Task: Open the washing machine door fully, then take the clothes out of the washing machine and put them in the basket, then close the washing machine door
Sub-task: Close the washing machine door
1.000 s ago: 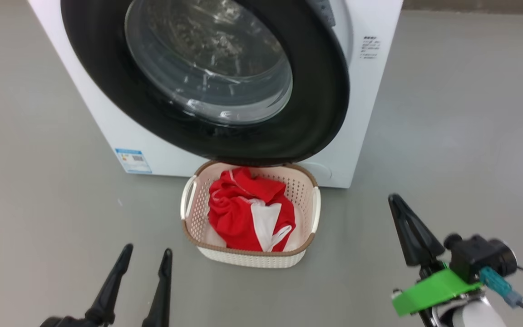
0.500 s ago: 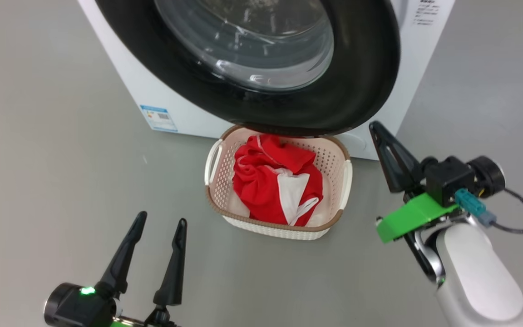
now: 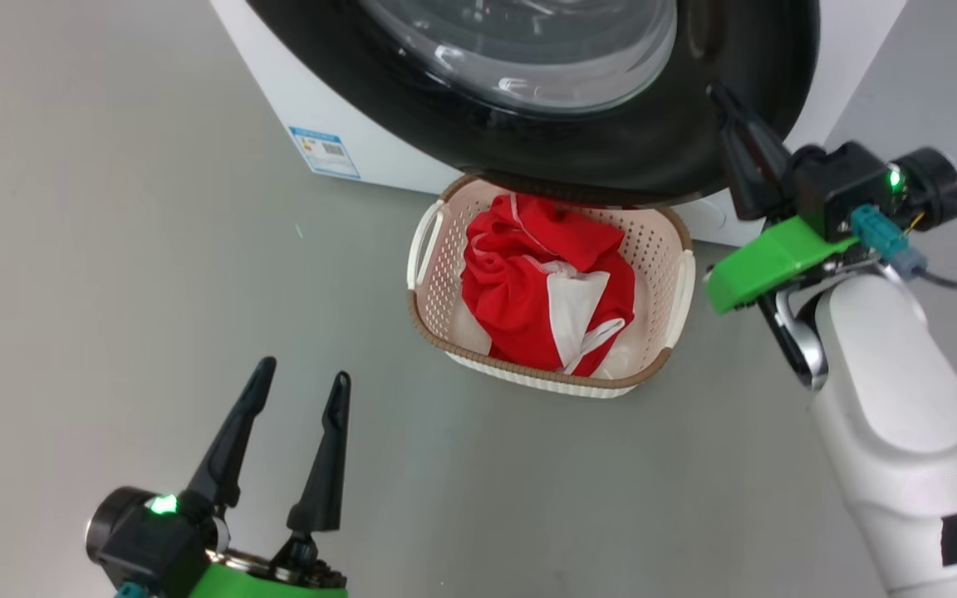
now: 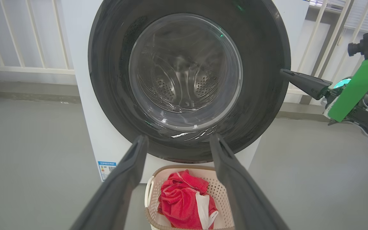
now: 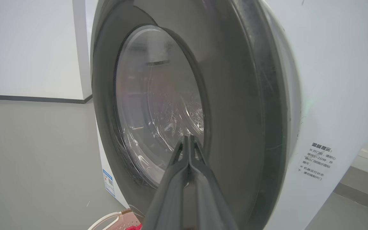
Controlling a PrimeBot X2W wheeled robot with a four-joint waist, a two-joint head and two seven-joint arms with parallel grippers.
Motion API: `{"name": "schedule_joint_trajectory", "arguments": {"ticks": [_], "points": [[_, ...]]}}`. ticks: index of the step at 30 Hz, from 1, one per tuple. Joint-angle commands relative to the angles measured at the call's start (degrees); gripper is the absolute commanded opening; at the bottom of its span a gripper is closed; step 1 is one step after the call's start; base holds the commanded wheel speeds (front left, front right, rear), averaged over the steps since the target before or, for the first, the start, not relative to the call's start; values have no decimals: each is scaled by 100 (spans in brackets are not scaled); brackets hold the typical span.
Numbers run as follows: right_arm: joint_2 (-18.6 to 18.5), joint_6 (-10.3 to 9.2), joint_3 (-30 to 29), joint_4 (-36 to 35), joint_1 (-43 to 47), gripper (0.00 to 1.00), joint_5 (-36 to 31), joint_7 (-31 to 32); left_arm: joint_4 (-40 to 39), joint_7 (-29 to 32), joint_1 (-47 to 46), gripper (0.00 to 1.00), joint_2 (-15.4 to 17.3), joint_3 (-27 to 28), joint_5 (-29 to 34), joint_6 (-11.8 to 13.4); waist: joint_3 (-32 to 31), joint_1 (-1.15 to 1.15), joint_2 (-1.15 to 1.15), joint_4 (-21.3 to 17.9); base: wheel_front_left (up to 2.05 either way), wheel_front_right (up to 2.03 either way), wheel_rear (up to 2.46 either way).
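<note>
The washing machine door [image 3: 628, 158] lies close against the front of the washing machine [image 3: 304, 91]. Its wide black rim and bulging glass bowl look out at me, and the perforated drum shows through the glass in the left wrist view. I cannot tell whether the door is latched.

My right claw [image 3: 718, 90] has its two dark fingers pressed flat together with nothing between them. Its tip rests at the right side of the door's black rim; seen from the left wrist, the point [image 4: 283, 72] meets the rim's outer edge. Along my right wrist, the closed fingers [image 5: 187, 138] lie across the door [image 5: 232, 95], with the machine's white side [image 5: 331, 80] beyond it.

Below the door, the basket [image 3: 444, 286] stands on the grey floor [image 3: 113, 249], just in front of the machine, with its far rim tucked under the door's lower edge. The clothes [image 3: 528, 291] lie bunched inside it, red with a white panel and white trim. A blue-and-white label sticker [image 3: 325, 152] sits low on the machine's front, to the left of the basket.

My left claw [image 3: 304, 371] hangs wide and empty over the floor, well apart from the basket, its fingers pointing toward the machine.
</note>
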Motion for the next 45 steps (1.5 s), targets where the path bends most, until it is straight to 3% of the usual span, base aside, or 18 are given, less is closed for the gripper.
{"name": "schedule_joint_trajectory", "arguments": {"ticks": [1,35,45], "points": [[62,35,47,-31,-223,0,-89,-59,-158,-46,-180,100,32,172,21,-17,128,0,0,83,0,0,0],[-366,35,-790,1594,-2571,0,-946,-159,-72,-46,-591,100,14,-217,-64,-38,736,0,0,320,0,0,0],[-402,35,-1060,1743,-2702,0,-1101,-160,-37,-46,-633,100,14,-246,-64,-39,719,0,0,340,0,0,0]]}}
